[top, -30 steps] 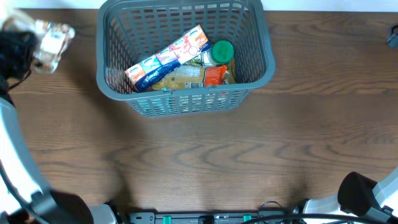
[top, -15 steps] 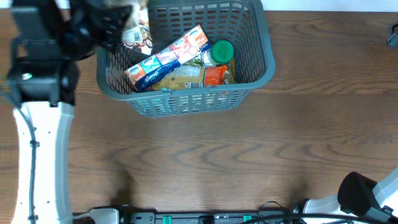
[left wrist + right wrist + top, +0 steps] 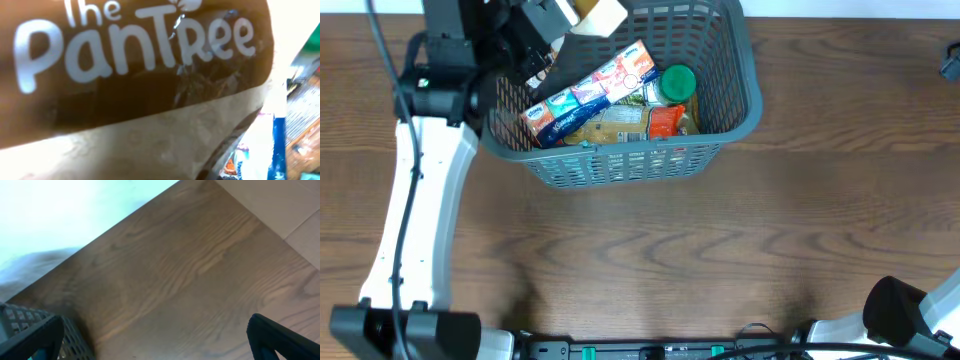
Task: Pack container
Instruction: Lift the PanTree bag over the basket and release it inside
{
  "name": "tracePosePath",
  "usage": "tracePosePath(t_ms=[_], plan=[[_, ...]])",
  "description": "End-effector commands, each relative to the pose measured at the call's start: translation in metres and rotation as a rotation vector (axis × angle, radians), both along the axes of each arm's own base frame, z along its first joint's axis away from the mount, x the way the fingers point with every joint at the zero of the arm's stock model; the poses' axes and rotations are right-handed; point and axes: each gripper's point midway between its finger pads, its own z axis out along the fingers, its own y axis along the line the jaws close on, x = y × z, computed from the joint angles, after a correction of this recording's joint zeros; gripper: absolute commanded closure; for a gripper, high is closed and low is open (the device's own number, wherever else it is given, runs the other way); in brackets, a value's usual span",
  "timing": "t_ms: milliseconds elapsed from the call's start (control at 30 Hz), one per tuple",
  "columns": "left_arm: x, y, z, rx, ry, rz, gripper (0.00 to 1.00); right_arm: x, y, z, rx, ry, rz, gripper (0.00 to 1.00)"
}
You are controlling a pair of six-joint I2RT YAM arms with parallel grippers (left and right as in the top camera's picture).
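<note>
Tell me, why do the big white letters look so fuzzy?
Left wrist: the brown packet is very close to the lens, so it looks soft, with shiny glare. Right wrist: the top-left corner is washed-out white. Overhead: mostly sharp.

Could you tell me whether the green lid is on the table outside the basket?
No, the green lid lies inside the container, next to the orange packet.

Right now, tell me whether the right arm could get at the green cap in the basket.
Probably yes. The green cap sits uncovered at the basket's open right side; the left arm, holding a packet, hangs over the far left corner.
</note>
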Motion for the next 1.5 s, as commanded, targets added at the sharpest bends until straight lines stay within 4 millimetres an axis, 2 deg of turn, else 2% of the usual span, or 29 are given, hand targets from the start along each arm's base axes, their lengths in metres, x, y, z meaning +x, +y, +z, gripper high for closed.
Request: tracePosePath(t_ms=[0, 167, 300, 533, 767, 800, 833, 900, 933, 967, 1067, 1200, 1300, 1400, 1467], plan=[[0.010, -0.003, -0.018, 0.074, 0.014, -0.026, 0.94, 0.001, 0.002, 0.001, 0.009, -0.007, 0.023, 0.01], [0.020, -0.012, -0.053, 0.095, 0.089, -0.036, 0.94, 0.002, 0.002, 0.001, 0.009, -0.012, 0.025, 0.01], [0.019, -0.021, -0.089, 0.120, 0.187, -0.053, 0.94, 0.003, 0.002, 0.003, 0.006, -0.017, 0.025, 0.01], [0.018, -0.005, -0.155, 0.262, 0.349, -0.022, 0.95, 0.004, 0.002, 0.003, 0.005, -0.020, 0.025, 0.01], [0.019, -0.004, -0.189, 0.280, 0.424, -0.024, 0.94, 0.004, 0.002, 0.003, 0.004, -0.020, 0.025, 0.01], [0.019, -0.004, -0.191, 0.281, 0.430, -0.025, 0.89, 0.004, 0.002, 0.003, 0.004, -0.020, 0.025, 0.01], [0.017, -0.004, -0.194, 0.283, 0.442, -0.026, 0.78, 0.004, 0.002, 0.003, 0.004, -0.020, 0.025, 0.01], [0.015, -0.003, -0.196, 0.282, 0.452, -0.024, 0.62, 0.004, 0.002, 0.003, 0.004, -0.020, 0.025, 0.01], [0.015, -0.003, -0.196, 0.281, 0.454, -0.024, 0.27, 0.004, 0.002, 0.003, 0.004, -0.020, 0.025, 0.01], [0.015, -0.003, -0.195, 0.277, 0.454, -0.019, 0.01, 0.004, 0.002, 0.003, 0.004, -0.020, 0.025, 0.01], [0.014, -0.003, -0.188, 0.267, 0.447, -0.008, 0.01, 0.004, 0.002, 0.003, 0.003, -0.020, 0.026, 0.01], [0.013, -0.004, -0.152, 0.151, 0.406, 0.102, 0.02, 0.010, 0.003, 0.009, -0.045, -0.034, 0.074, 0.01], [0.010, 0.006, -0.112, 0.061, 0.347, 0.231, 0.02, 0.026, 0.014, 0.021, -0.131, -0.074, 0.177, 0.01], [0.003, 0.019, -0.063, -0.050, 0.269, 0.384, 0.02, 0.052, 0.043, 0.045, -0.253, -0.175, 0.401, 0.01], [-0.010, 0.026, -0.033, -0.101, 0.223, 0.436, 0.02, 0.064, 0.064, 0.060, -0.309, -0.248, 0.536, 0.01]])
